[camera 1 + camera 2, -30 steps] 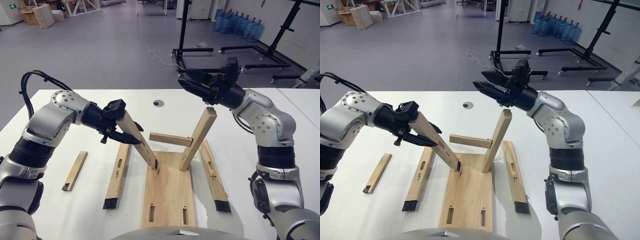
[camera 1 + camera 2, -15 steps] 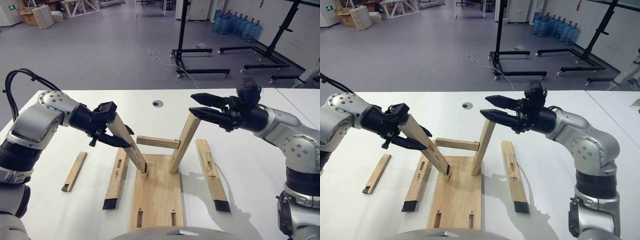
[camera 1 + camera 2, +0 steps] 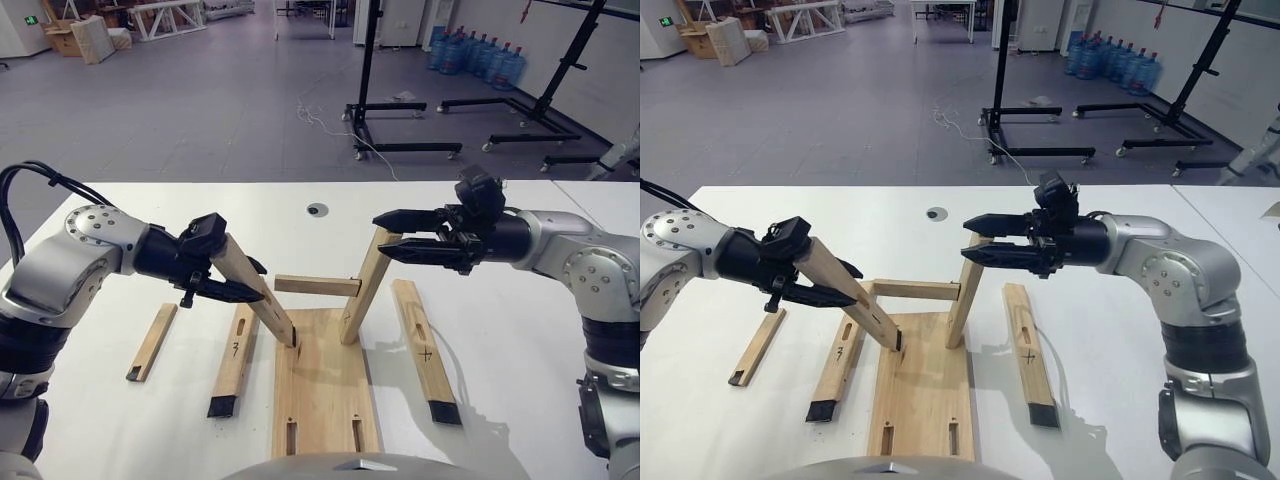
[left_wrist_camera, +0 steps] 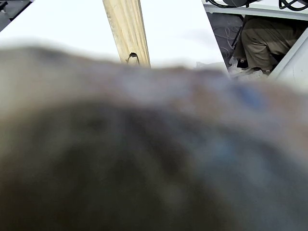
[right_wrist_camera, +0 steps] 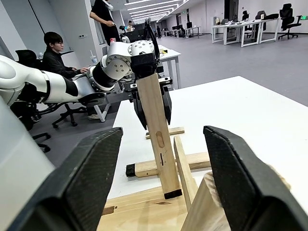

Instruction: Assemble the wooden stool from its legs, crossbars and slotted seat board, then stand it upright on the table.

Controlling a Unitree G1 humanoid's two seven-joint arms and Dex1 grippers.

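right gripper (image 3: pixel 384 234), released, is at the top of the leaning leg (image 3: pixel 358 295) set in the seat board (image 3: pixel 325 390) on the table (image 3: pixel 520 330); left gripper (image 3: pixel 252 281) clenches the other leg (image 3: pixel 275 318), which slants down to the board.

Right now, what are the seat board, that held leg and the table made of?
Seat board: pale bare wood, grain lines show, looks unvarnished. Leg in the left tool: same pale wood, with a dark end, maybe rubber or paint. Table: smooth white top, perhaps laminate or painted; I can't tell.
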